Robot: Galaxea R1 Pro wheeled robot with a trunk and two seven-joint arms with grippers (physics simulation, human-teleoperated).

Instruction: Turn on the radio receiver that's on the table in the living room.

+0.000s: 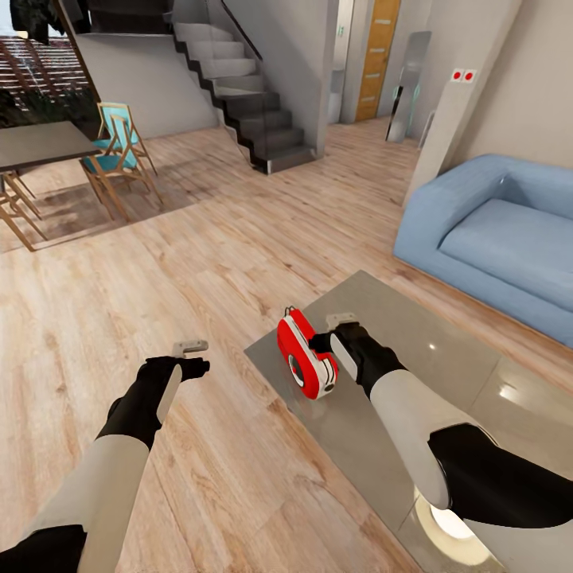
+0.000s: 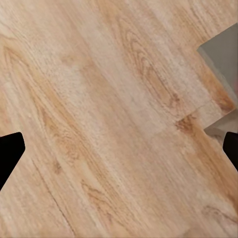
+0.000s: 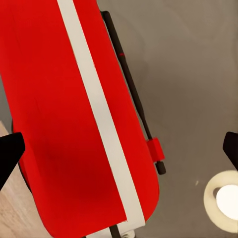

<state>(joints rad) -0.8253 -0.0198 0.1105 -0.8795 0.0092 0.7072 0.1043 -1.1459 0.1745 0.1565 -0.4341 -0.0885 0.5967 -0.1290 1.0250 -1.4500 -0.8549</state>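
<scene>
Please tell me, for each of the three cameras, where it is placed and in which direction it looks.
Head view: from the robot's head, forward and down; shows both arms, the right gripper at the radio receiver on the table.
Left wrist view: on the left arm, looking down at the wood floor; dark fingertips at the edges.
Right wrist view: on the right arm, looking closely at the radio.
Shared: head and right wrist views both show radio and table.

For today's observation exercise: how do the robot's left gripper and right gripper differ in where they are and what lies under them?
The right gripper sits against the red radio receiver over the grey table. The left gripper hangs over bare wood floor, beside the table, near nothing. Both point forward on black-and-white arms.
</scene>
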